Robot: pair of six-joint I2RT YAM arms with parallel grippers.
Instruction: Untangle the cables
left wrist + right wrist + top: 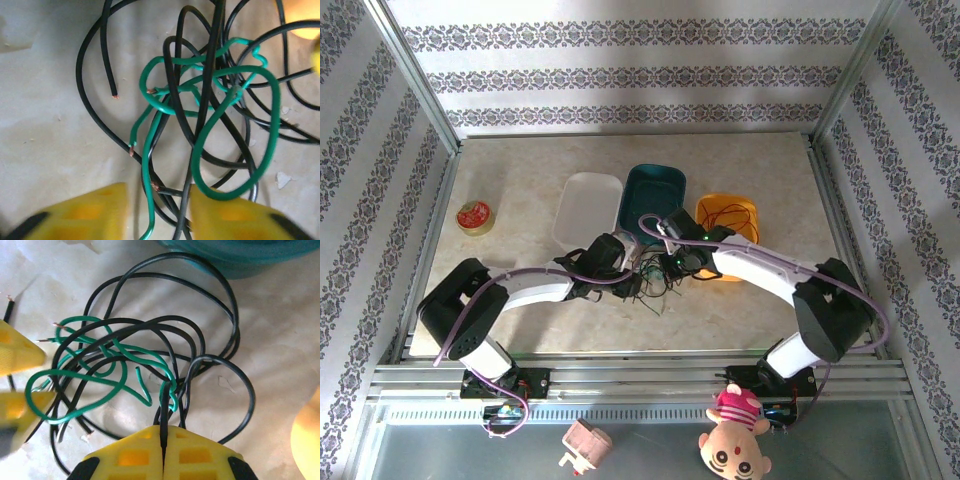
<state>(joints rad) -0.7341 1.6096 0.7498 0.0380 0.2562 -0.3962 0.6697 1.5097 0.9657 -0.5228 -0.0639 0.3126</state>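
Note:
The cables form a tangle (655, 282) of green and black wires on the table between my two grippers. Thin red cables (732, 218) lie in the orange bowl (727, 197). My left gripper (159, 210) stands open at the tangle's left side; a green wire (145, 190) and black wires (182, 220) run through the gap between its yellow fingers without being pinched. My right gripper (164, 440) is shut on a black cable (163, 405) just below a green loop (172, 390). In the top view the left gripper (625, 268) and right gripper (675, 262) sit close together.
A teal tray (655, 195) and a white tray (588, 208) stand just behind the tangle. A tape roll (475, 216) lies at the far left. A plush doll (735, 440) and a pink toy (585, 445) lie in front of the arm bases.

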